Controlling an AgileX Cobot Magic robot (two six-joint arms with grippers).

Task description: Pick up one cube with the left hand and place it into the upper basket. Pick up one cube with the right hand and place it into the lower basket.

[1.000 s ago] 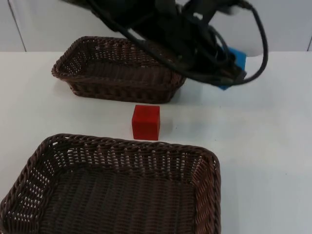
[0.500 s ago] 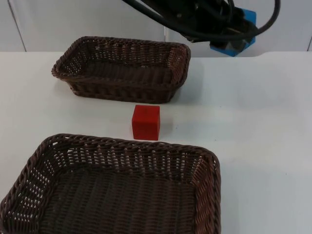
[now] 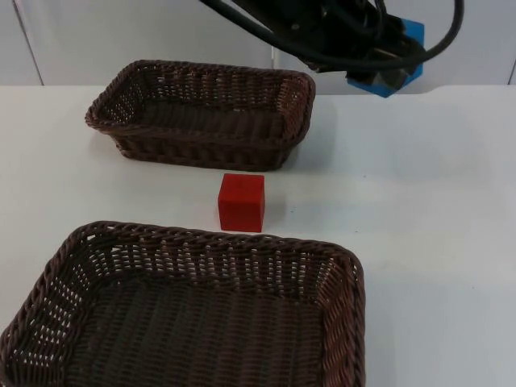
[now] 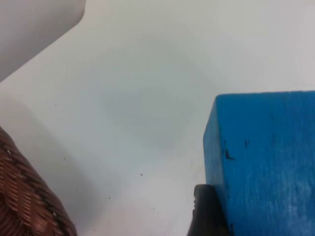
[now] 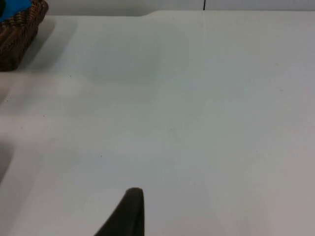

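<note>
Blue cube [image 3: 394, 56], clamped in left gripper [image 3: 385, 64] jaws, hangs beside upper basket [image 3: 201, 113]; right jaws' state unclear.

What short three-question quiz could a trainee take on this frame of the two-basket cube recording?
1. True or false: the red cube lies inside the lower basket.
2. Which thing does the left gripper hold? A) red cube B) blue cube C) a basket rim
3. Fill in: the red cube rests on the white table between the upper basket and the ____ basket.

Key
1. False: it sits on the table, just beyond that basket's far rim.
2. B: the left wrist view has the blue cube against a black fingertip, held above the table beside the upper basket.
3. lower
</note>
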